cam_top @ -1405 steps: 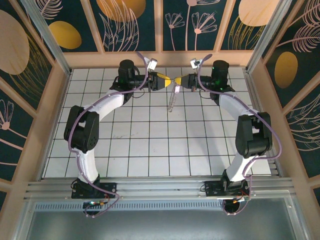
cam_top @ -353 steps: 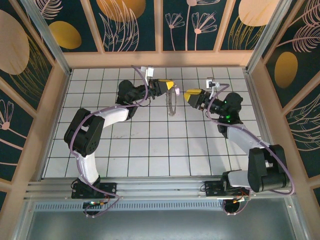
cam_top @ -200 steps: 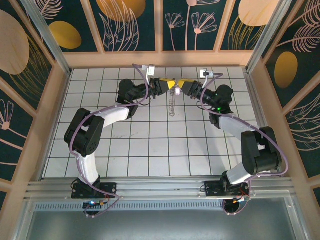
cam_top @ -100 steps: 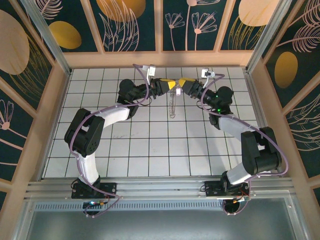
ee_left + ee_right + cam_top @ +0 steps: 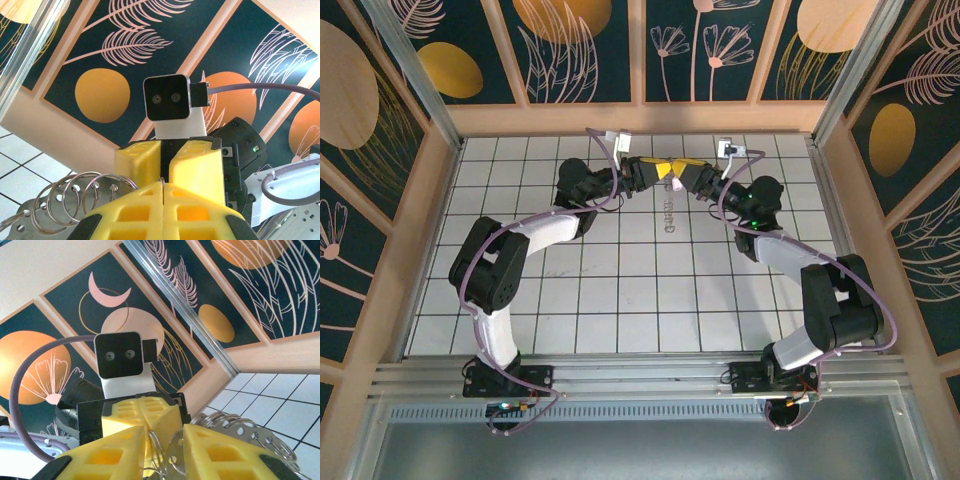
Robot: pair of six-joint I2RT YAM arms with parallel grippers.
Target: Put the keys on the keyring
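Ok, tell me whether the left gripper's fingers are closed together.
Yes, on the left gripper the yellow fingers meet along a tight seam, with a wire of the keyring running into it.

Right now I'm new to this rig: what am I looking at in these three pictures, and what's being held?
Two robot arms are bolted at the near edge of a tiled table. One picture looks down from above; the other two come from a camera on each wrist. The left gripper is shut on a wire keyring with metal pieces hanging from it. The right gripper faces it, jaws apart around the rings; whether it grips is unclear.
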